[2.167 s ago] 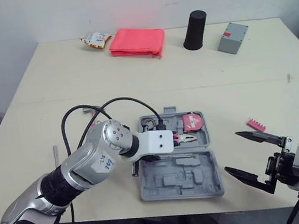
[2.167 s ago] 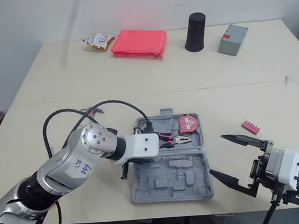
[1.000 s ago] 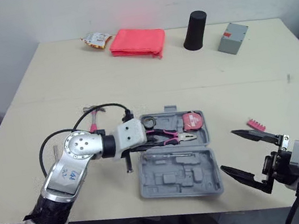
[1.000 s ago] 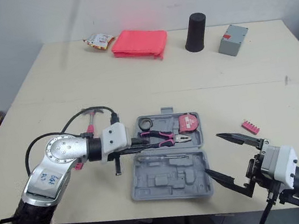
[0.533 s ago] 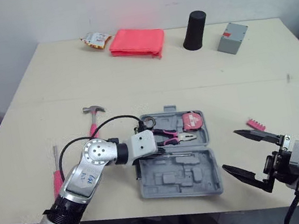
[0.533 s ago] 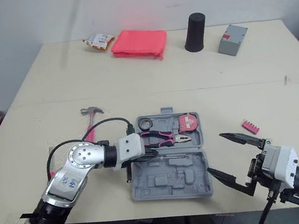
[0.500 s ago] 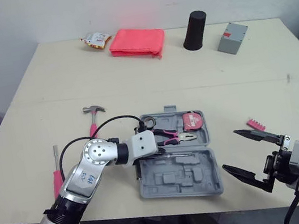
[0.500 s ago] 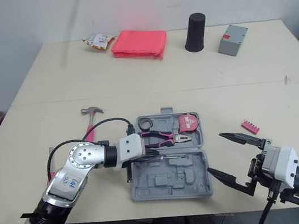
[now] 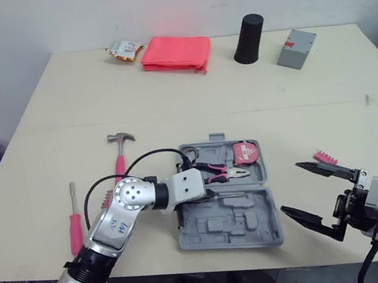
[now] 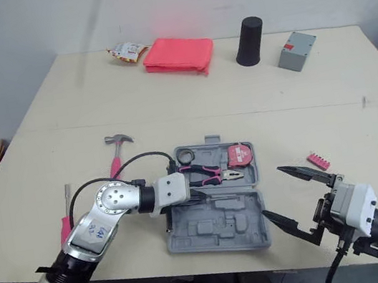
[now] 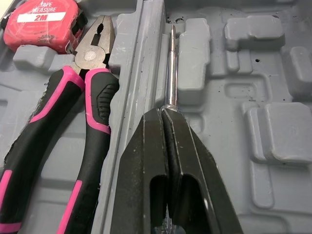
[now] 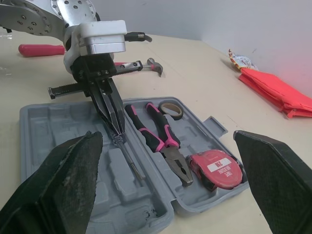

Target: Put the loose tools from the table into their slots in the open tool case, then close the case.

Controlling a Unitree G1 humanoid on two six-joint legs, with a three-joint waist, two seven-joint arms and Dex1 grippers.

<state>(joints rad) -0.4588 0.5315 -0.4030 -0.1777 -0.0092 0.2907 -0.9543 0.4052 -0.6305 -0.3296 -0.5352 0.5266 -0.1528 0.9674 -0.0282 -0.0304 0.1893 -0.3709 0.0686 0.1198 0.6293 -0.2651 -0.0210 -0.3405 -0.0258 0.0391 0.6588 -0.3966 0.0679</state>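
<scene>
The open tool case [image 9: 222, 229] lies flat near the table's [image 9: 68, 111] front edge, between the robot's two arms. The left gripper [image 11: 167, 109] is inside it, its black fingers [image 11: 146, 146] pinched together on top of a screwdriver's clear handle. The shaft lies in the near half of the case, just beside the middle ridge. Its long axis runs across the case and its tip points to the robot's right. Past the ridge, the pink-and-black pliers [image 9: 222, 172] point the same way, nose near the red tape measure [image 9: 244, 152]. The right gripper [image 9: 291, 187] hangs to the right of the case with its fingers spread wide, holding nothing. A hammer [image 9: 119, 149] and a red-handled screwdriver [image 9: 75, 229] lie loose to the left of the case, and a pink bit strip [image 9: 325, 158] to its right.
</scene>
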